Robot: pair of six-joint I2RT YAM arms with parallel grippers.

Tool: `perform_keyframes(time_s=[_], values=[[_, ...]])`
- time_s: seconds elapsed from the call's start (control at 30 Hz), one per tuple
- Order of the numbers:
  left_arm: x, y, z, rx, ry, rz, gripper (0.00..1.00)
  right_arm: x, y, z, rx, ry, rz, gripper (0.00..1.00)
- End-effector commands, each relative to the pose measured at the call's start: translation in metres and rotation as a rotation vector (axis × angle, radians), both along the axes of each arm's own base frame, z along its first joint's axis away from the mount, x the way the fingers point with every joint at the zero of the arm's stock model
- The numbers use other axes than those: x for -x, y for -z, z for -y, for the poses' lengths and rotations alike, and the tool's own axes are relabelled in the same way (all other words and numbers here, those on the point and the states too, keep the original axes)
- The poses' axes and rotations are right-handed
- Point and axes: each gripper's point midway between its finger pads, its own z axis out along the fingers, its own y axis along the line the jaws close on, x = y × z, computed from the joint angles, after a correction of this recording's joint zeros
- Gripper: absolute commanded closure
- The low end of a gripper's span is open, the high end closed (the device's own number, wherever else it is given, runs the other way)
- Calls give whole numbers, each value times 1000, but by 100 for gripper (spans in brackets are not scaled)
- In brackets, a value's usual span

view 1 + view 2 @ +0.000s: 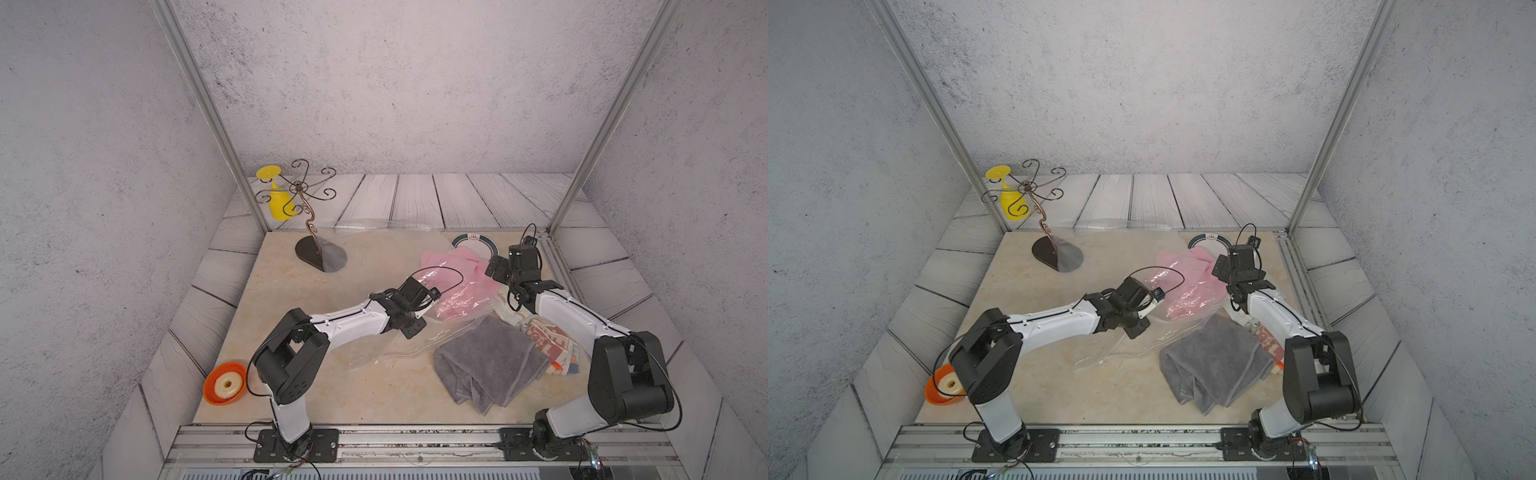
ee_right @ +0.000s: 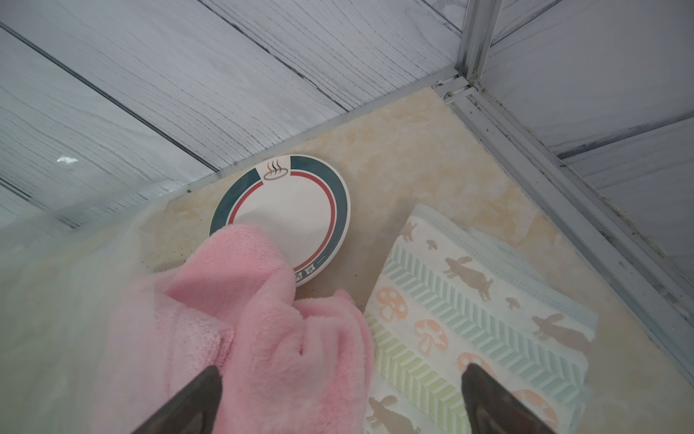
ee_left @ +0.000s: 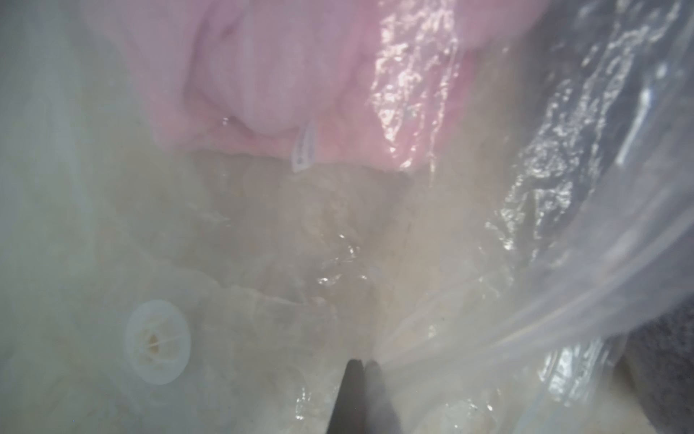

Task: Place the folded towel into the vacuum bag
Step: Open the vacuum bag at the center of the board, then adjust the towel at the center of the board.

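The vacuum bag (image 1: 374, 353) is clear crinkly plastic spread over the middle of the table. Its round white valve disc (image 3: 157, 342) shows in the left wrist view. My left gripper (image 3: 362, 363) is shut on a pinch of the bag's film, which pulls taut away from the tips. A pink fleece towel (image 1: 453, 282) lies bunched, its near part under the shiny film and its far part bare (image 2: 263, 319). My right gripper (image 2: 343, 368) hangs open just above that bare pink part, with nothing between its fingers.
A loosely folded grey towel (image 1: 490, 361) lies at the front right. A folded rabbit-and-mushroom patterned towel (image 2: 488, 319) sits under the right arm. A round plate (image 2: 293, 210) is at the back right, a wire stand (image 1: 307, 216) with a yellow goblet (image 1: 278, 203) at the back left, and an orange bowl (image 1: 224, 382) at the front left.
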Motion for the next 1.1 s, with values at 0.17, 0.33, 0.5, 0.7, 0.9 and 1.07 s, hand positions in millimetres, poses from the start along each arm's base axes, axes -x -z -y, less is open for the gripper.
perform_keyframes(time_s=[0.17,0.33,0.5,0.7,0.9,1.07], values=[[-70,-81,-35,345,-320,38,100,2,31,-20,-208,14,-58,1],[-88,-85,-62,354,-474,57,100,1,39,-36,-308,-8,-79,3],[-88,-82,-79,382,-550,22,100,8,31,-51,-349,-72,-94,6],[-88,-74,-91,357,-596,34,100,16,32,-86,-480,-204,-106,27],[-98,-71,-94,365,-628,5,100,-1,26,-115,-526,-295,-96,42],[-96,-67,-95,358,-628,-4,100,-18,35,-121,-545,-277,-110,45]])
